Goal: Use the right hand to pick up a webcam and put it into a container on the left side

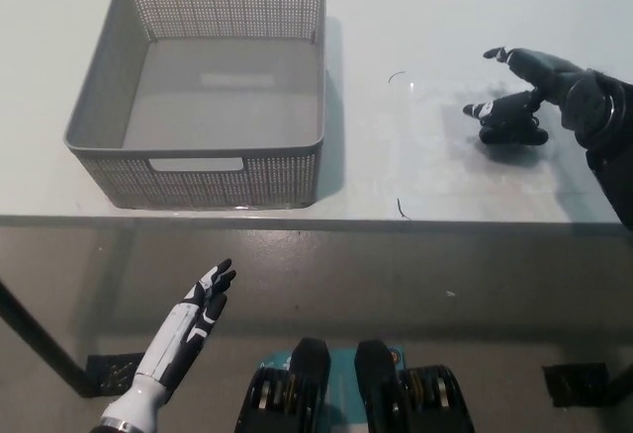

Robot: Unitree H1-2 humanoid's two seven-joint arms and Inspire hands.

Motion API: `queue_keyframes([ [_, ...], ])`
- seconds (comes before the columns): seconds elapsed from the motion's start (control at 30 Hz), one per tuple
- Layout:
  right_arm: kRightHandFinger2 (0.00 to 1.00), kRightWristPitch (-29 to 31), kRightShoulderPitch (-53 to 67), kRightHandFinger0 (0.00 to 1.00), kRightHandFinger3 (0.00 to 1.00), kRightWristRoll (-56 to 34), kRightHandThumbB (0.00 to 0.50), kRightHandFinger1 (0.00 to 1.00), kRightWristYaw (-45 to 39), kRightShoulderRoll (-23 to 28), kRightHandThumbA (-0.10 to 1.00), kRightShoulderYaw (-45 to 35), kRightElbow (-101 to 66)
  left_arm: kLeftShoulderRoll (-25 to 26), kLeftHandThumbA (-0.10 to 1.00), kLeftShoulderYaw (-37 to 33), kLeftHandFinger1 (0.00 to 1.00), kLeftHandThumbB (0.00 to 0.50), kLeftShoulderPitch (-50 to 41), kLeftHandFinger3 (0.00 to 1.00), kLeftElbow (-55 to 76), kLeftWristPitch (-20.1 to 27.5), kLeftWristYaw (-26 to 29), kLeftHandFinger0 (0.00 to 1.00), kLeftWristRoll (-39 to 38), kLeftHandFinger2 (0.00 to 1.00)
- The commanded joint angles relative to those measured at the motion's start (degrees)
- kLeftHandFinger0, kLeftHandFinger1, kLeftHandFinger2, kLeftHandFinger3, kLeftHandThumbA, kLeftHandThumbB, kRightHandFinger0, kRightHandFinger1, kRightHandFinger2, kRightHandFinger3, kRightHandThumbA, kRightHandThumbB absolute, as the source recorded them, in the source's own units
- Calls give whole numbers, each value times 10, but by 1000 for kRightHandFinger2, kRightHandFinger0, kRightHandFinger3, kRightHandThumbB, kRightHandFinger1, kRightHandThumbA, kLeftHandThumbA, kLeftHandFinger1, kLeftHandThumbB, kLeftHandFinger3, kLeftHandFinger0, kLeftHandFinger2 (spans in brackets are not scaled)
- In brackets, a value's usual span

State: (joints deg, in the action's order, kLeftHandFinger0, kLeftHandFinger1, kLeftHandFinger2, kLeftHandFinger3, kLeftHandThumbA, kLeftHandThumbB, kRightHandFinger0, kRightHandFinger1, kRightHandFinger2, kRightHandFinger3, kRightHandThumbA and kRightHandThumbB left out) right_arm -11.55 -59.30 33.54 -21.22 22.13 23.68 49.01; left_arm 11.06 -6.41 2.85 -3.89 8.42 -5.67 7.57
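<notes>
A small black webcam [514,132] lies on the white table at the right. My black right hand [539,85] hangs right over it, open, with its fingers spread above and partly hiding the webcam's top; I cannot tell whether they touch it. The grey perforated basket [99,107] stands at the left of the table with nothing inside. My white left hand [198,309] rests open below the table's front edge at the lower left.
The table's front edge [316,219] runs across the middle of the picture, with dark floor below it. Two thin dark marks lie on the tabletop between the basket and the webcam.
</notes>
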Motion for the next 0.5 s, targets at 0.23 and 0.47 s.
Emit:
queue_keyframes([
  [0.23,1000,23,-38,1000,1000,10,500,1000,32,14,702,10,25,4,1000,3,1000,156,7,1000,14,24,-4,1000,-1,1000],
  [0.47,1000,30,-36,1000,1000,11,500,1000,42,9,696,17,52,5,1000,2,1000,156,6,1000,16,23,-5,1000,-1,1000],
])
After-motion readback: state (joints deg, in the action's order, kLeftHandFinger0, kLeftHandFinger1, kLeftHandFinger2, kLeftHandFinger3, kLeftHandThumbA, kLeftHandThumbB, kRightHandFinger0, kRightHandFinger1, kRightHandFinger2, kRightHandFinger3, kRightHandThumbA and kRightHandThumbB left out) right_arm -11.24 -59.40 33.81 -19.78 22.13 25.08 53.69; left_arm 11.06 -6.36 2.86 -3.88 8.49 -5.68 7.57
